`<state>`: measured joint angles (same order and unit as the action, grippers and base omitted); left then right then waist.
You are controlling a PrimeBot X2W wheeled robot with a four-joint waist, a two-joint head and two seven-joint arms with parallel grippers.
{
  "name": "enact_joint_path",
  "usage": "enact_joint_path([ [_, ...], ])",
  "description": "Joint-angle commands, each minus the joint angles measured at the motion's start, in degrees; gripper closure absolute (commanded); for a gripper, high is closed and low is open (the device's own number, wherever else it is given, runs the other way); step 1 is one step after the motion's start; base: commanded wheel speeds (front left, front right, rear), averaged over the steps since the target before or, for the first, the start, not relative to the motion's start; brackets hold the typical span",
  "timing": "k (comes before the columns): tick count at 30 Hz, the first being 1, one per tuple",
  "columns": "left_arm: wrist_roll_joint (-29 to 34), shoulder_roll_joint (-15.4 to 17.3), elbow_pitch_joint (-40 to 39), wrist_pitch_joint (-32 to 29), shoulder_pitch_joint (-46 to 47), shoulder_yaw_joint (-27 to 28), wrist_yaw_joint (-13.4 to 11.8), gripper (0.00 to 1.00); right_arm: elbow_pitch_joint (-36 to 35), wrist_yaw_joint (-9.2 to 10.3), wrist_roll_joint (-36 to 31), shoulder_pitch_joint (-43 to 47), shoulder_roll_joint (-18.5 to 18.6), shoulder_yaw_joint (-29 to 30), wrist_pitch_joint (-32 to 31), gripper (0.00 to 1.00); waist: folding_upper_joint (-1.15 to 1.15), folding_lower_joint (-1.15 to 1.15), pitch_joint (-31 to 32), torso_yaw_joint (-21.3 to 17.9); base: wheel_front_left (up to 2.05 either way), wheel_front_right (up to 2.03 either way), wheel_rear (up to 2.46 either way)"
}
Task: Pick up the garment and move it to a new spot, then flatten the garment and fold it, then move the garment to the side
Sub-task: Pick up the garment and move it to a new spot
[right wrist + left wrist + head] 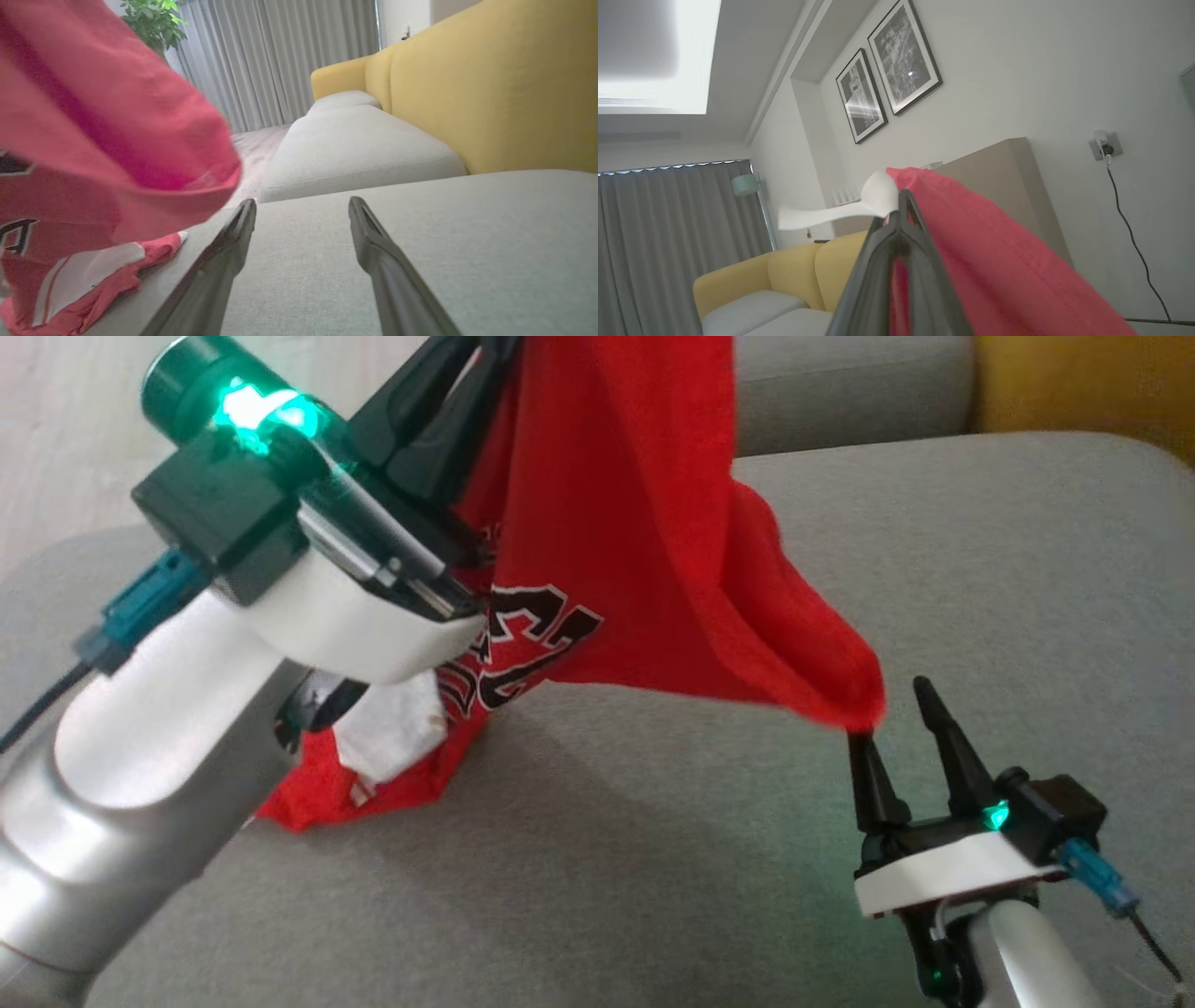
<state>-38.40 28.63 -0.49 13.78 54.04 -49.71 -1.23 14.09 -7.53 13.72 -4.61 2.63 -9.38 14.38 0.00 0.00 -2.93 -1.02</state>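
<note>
A red garment (pixel 616 523) with black and white lettering hangs from my left gripper (pixel 484 353), which is raised at the top of the head view and shut on the cloth's upper edge. In the left wrist view the closed fingers (pixel 901 205) pinch the red garment (pixel 994 266). The garment's lower end, with a white panel, rests on the grey cushion (pixel 653 859). One corner stretches right and down to my right gripper (pixel 889 711), touching its left fingertip. That gripper (pixel 303 205) is open and low over the cushion, with the garment (pixel 117 140) hanging just above its left finger.
The grey cushion (pixel 420 242) stretches wide to the right and front. A yellow sofa back (pixel 490 93) rises behind it, with a second grey seat (pixel 355 154) beyond. Curtains (pixel 280 56) and a plant (pixel 154 18) stand far off.
</note>
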Motion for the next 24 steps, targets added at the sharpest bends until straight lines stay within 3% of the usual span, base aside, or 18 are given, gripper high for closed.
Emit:
enact_joint_path([
  [1, 0.5, 1.4, -2.2, 0.5, 2.7, 3.0, -0.6, 1.0, -2.0, 0.04, 0.3, -1.0, 0.2, -0.7, 0.6, 0.0, 0.0, 0.0, 0.4, -2.0, 0.0, 0.0, 0.0],
  [5, 1.4, 0.2, -4.2, 0.7, 3.6, 3.2, -0.6, 1.0, -2.6, 0.04, 0.0, -1.4, 0.2, 0.8, 0.6, 0.0, 0.0, 0.0, 0.3, -6.9, 0.0, 0.0, 0.0],
  [11, 3.1, -1.2, -1.2, -1.1, 6.7, 0.1, 2.2, 1.0, -4.9, 0.04, 0.7, -2.7, 0.2, 3.3, 0.6, 0.0, 0.0, 0.0, -2.9, -14.0, 0.0, 0.0, 0.0],
  [19, 4.4, -6.3, 16.9, -4.3, 13.7, -4.9, 6.7, 1.0, -7.3, 0.04, 3.7, -4.6, 0.2, -0.2, 0.6, 0.0, 0.0, 0.0, -8.9, -22.3, 0.0, 0.0, 0.0],
  [20, 4.2, -7.2, 19.9, -4.7, 14.5, -5.1, 6.9, 0.62, -7.5, 0.04, 4.0, -4.7, 0.2, -0.8, 0.6, 0.0, 0.0, 0.0, -9.4, -23.0, 0.0, 0.0, 0.0],
  [21, 4.4, -8.0, 22.7, -4.7, 15.3, -5.5, 7.1, 0.0, -7.7, 0.04, 4.3, -4.8, 0.2, -1.5, 0.6, 0.0, 0.0, 0.0, -9.9, -23.6, 0.0, 0.0, 0.0],
  [24, 4.1, -10.5, 30.2, -4.9, 17.1, -6.5, 7.6, 0.0, -8.2, 0.04, 5.0, -4.9, 0.2, -3.0, 0.6, 0.0, 0.0, 0.0, -11.0, -24.7, 0.0, 0.0, 0.0],
])
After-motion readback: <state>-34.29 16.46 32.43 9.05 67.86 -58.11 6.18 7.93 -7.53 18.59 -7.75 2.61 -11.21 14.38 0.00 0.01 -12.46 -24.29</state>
